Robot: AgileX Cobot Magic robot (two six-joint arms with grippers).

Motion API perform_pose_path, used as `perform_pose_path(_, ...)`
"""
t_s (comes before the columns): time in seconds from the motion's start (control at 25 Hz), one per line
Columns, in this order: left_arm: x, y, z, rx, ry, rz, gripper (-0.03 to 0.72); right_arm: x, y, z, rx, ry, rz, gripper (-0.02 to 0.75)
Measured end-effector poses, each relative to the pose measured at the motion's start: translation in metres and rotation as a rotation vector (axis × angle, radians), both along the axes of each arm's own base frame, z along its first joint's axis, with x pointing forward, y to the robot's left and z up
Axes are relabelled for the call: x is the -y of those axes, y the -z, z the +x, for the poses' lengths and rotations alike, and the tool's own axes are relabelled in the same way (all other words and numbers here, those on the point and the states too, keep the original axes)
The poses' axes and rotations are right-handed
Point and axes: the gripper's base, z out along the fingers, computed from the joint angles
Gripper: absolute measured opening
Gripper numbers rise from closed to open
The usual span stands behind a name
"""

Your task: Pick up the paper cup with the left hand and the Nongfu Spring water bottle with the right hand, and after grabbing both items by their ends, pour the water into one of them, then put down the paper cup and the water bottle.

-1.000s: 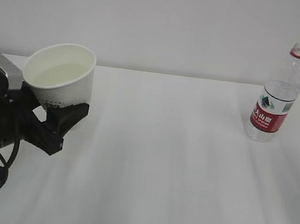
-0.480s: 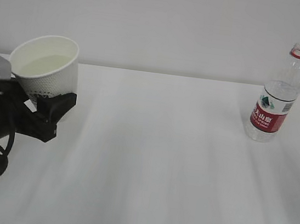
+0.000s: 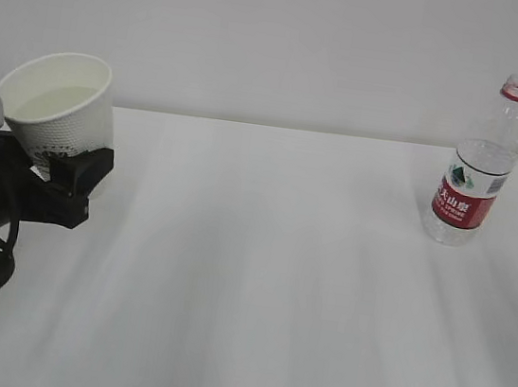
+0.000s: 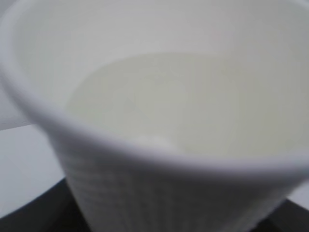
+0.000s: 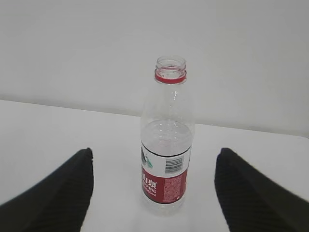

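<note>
The left hand [image 3: 68,180] pinches the paper cup [image 3: 60,110] low on its dimpled white wall, tilted, cream inside showing. The right hand [image 5: 153,191] stands spread, the uncapped, red-ringed Nongfu Spring water bottle [image 5: 166,157] upright just beyond its fingers [image 5: 58,193].

Drawn back toward the left edge of the exterior view: the left hand [image 3: 65,178], with the paper cup [image 3: 58,110] clamped between its fingers [image 3: 81,170] and carried along. Now sits further left than a second ago, the cup less tilted, its mouth more nearly level. More of the arm behind the claw gone out of frame, the grey block reduced to a sliver at the left edge behind the cup.
</note>
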Motion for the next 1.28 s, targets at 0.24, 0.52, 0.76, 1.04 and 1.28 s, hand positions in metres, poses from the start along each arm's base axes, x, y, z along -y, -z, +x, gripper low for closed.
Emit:
perform_pose_path(0.24,-0.015,0.0,0.006,-0.001,-0.066,-0.001,0.501,0.0,0.0,0.0,0.0,0.0,0.002,0.591)
perform_pose_path(0.52,-0.037,0.0,0.014,-0.001,-0.155,-0.002,0.501,0.0,0.0,0.0,-0.001,0.001,0.002,0.59)
perform_pose_path(0.76,-0.053,0.0,0.018,0.001,-0.219,-0.003,0.501,0.0,0.0,0.0,-0.002,0.001,0.002,0.59)
perform_pose_path(1.04,-0.069,0.0,0.02,0.003,-0.278,-0.003,0.501,0.0,0.0,0.0,-0.002,0.001,0.002,0.591)
perform_pose_path(1.28,-0.084,-0.002,0.022,0.018,-0.339,-0.006,0.501,0.0,0.0,0.0,-0.002,0.001,0.002,0.59)
